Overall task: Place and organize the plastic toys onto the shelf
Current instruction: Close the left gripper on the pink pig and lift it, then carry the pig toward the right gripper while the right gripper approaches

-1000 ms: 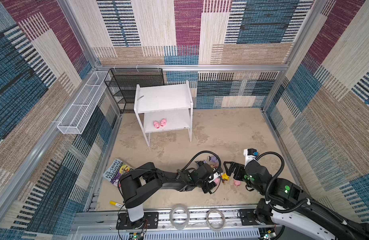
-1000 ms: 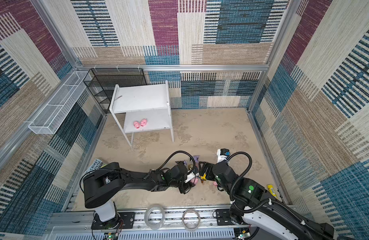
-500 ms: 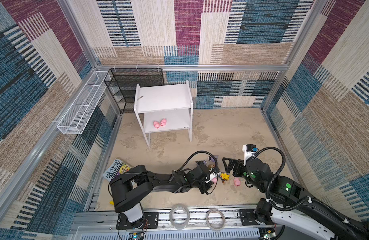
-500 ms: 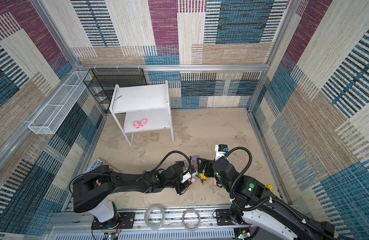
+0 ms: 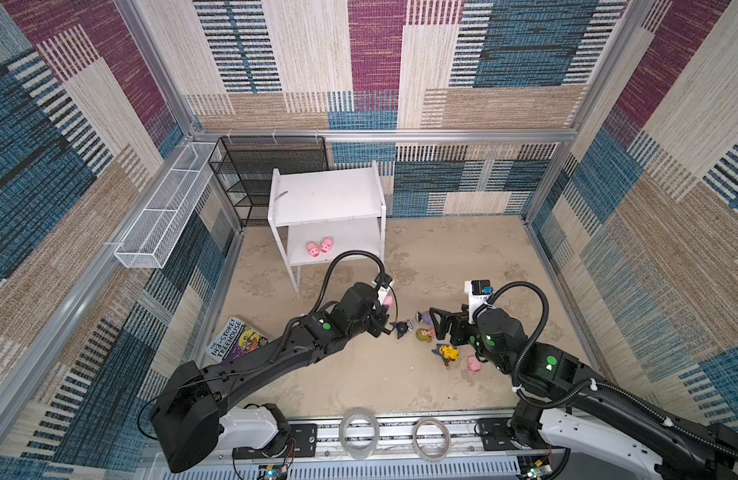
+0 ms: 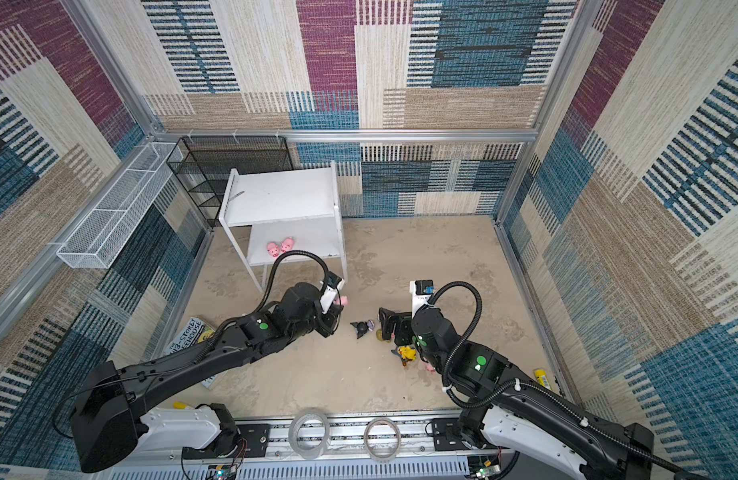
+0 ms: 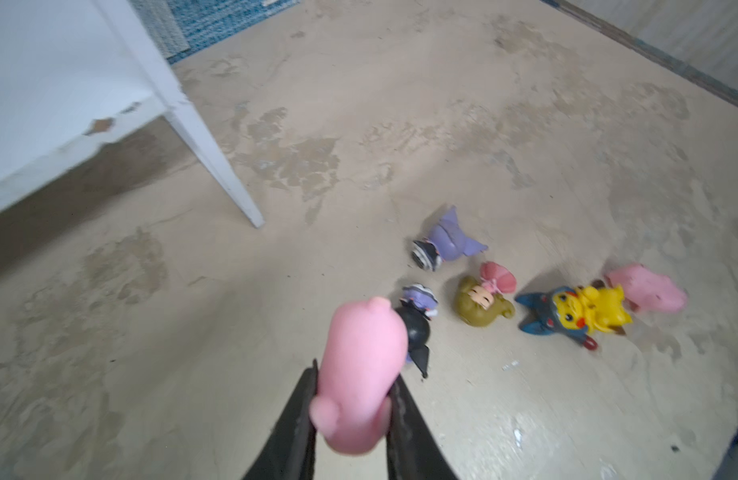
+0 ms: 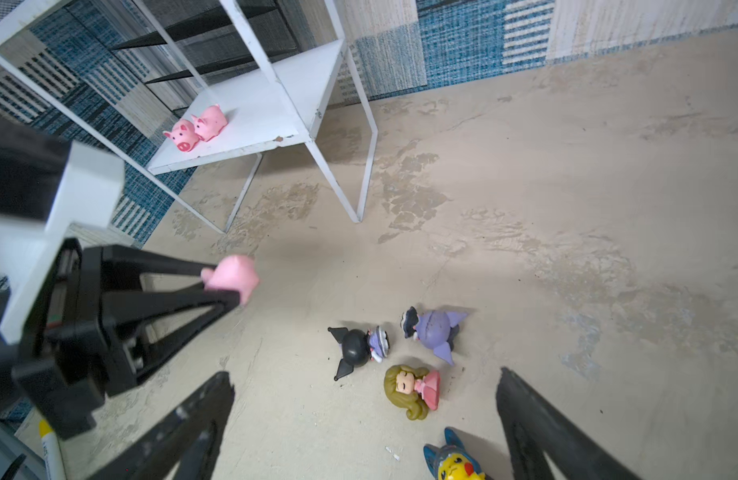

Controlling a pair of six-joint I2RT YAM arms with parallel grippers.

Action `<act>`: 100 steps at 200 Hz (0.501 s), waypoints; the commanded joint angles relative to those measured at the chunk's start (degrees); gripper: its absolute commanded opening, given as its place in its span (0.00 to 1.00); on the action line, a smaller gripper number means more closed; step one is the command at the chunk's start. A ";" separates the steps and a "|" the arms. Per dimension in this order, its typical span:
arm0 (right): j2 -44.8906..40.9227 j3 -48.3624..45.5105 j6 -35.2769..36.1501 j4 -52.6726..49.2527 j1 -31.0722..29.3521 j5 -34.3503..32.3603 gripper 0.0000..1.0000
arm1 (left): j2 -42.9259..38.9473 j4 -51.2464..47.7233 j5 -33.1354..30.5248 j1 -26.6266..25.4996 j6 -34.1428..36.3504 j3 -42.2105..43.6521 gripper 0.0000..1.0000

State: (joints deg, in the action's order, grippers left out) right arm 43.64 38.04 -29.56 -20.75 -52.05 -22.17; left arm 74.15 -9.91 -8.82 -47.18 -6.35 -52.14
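Observation:
My left gripper (image 7: 355, 382) is shut on a pink pig (image 7: 361, 374), held off the floor between the shelf and the toy cluster; the pig (image 5: 387, 300) shows in both top views. My right gripper (image 8: 365, 378) stands open above the blond doll (image 8: 411, 388). Beside the doll lie two black-and-purple figures (image 8: 359, 349) (image 8: 434, 332), the yellow blue-hooded toy (image 5: 447, 353) and another pink pig (image 5: 473, 364). Two pigs (image 5: 319, 248) stand side by side on the lower board of the white shelf (image 5: 330, 195); its top board is bare.
A paperback book (image 5: 234, 343) lies under my left arm. The black mesh rack (image 5: 267, 174) stands behind the shelf, and the white wire basket (image 5: 163, 208) hangs on the left wall. A yellow tube (image 6: 542, 378) lies by the right wall. Tape rolls (image 5: 359, 430) sit on the front rail.
My left gripper closed on the pink pig, lifted it from the cluster and moved it left, toward the shelf. My right gripper shifted slightly farther in over the toys, still open.

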 commanded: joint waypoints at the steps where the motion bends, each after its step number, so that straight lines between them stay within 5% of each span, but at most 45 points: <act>1: 1.77 -2.34 5.22 12.32 0.16 6.48 1.00 | -0.27 -2.40 -1.59 1.34 -2.10 -1.73 0.28; 62: 17.43 0.85 -6.48 30.68 10.79 35.97 1.00 | -10.28 2.12 3.39 1.39 -1.30 7.81 0.28; 100: 25.78 3.31 -11.08 36.63 11.26 47.42 1.00 | -14.27 5.06 6.75 1.43 -0.97 11.42 0.28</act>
State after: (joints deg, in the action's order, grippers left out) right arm 66.15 39.97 -35.79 7.35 -41.01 13.34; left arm 61.60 -8.84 -5.17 -45.82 -7.27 -42.04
